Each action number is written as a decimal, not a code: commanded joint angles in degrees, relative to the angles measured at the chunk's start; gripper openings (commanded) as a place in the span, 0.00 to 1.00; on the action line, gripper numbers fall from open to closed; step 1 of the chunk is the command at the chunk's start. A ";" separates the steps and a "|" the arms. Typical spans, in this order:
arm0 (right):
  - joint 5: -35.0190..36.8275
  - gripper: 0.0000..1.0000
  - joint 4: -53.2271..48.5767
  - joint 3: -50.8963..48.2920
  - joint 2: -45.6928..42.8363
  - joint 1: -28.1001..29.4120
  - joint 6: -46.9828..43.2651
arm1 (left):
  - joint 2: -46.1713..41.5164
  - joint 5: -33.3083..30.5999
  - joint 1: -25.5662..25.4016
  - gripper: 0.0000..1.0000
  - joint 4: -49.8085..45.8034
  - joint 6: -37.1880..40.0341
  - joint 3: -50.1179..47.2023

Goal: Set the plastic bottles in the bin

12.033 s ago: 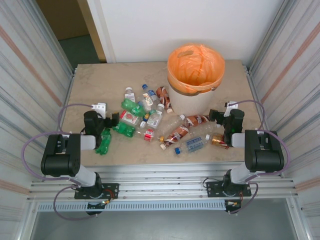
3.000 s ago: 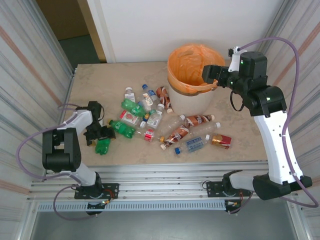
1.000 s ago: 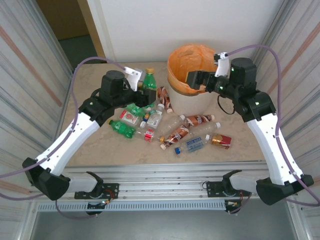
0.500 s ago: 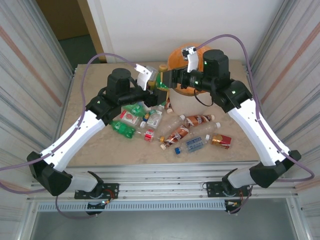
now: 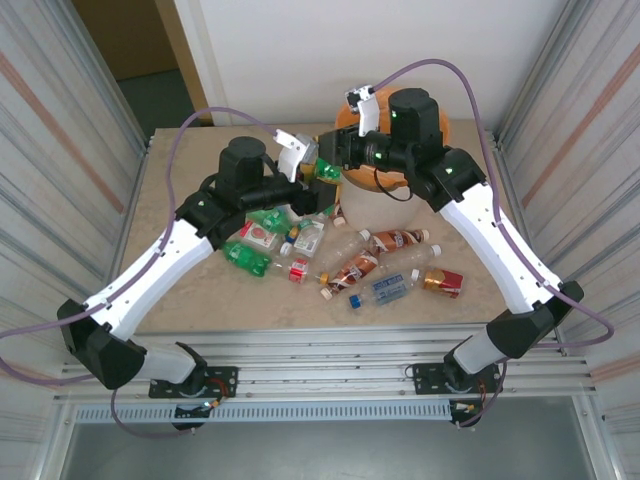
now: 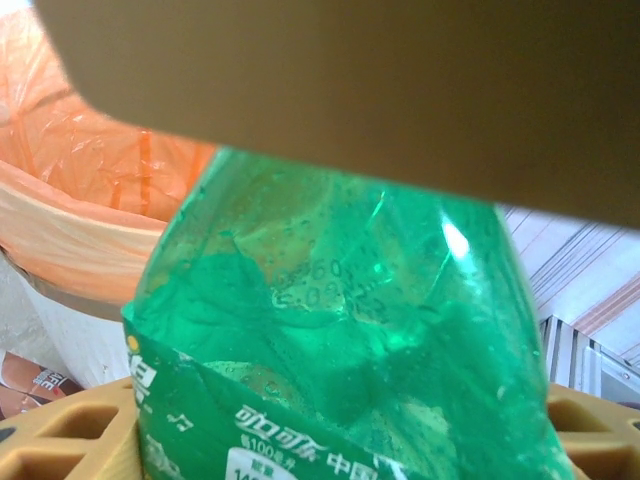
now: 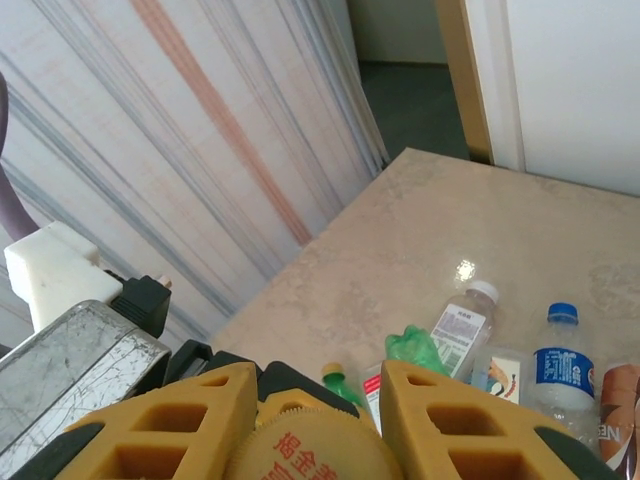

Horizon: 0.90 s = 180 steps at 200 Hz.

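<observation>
Bottle: green bottle (image 5: 326,171) held up in the air between both arms, just beside bin's left rim, cap end toward right arm. Not yet over the opening.
Body: crumpled, thin green wall, label low in left wrist view.
Handling (judged): v. light, prob. empty. Soft, dents under squeeze. Smooth plastic, likely slippery. Not fragile.
Where to hold (judged): neck/cap is the stiff part and the surest hold. Mid-body gives way, so moderate squeeze only.
Left end effector: (image 5: 305,166) clamped across bottle body, yellow fingers (image 6: 70,425) either side of label.
Right end effector: (image 7: 318,412) closed round the yellow cap (image 7: 300,455) w/ red print, so both arms are on the same bottle.
Bin: (image 5: 372,206) cream wall, orange liner (image 6: 70,190) folded over rim. Mouth wide vs. bottle, easy target. Largely under right arm in top view.
Loose bottles: loose bottles (image 5: 352,268) heaped on worktop (image 5: 195,165) front-left of bin; clear, green and brown-labelled.
Room: air above heap open. Both wrists crowded at the rim, so a knock betw. them is the likeliest trouble.
Edges: ribbed side walls (image 5: 60,150) close on both flanks. Bin rim just beside bottle, liner could snag.
</observation>
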 commanded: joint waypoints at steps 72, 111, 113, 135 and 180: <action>6.40 0.00 0.30 4.13 -1.21 -5.16 1.18 | -9.25 -6.31 -0.50 0.99 4.54 -1.20 -3.36; 10.30 0.00 1.24 5.46 -2.87 -10.21 1.36 | -19.04 -14.62 -0.49 0.99 7.29 -0.77 -11.04; 10.47 0.00 1.32 5.45 -2.90 -10.53 1.41 | -19.49 -15.12 -0.52 0.99 7.39 -0.77 -11.30; 12.16 0.00 2.33 5.41 -3.19 -14.47 1.70 | -23.69 -20.25 -0.52 0.99 7.32 0.18 -14.64; 12.78 0.00 2.55 10.40 0.93 -22.75 2.07 | -27.50 -29.77 -0.24 0.99 4.60 1.30 -18.50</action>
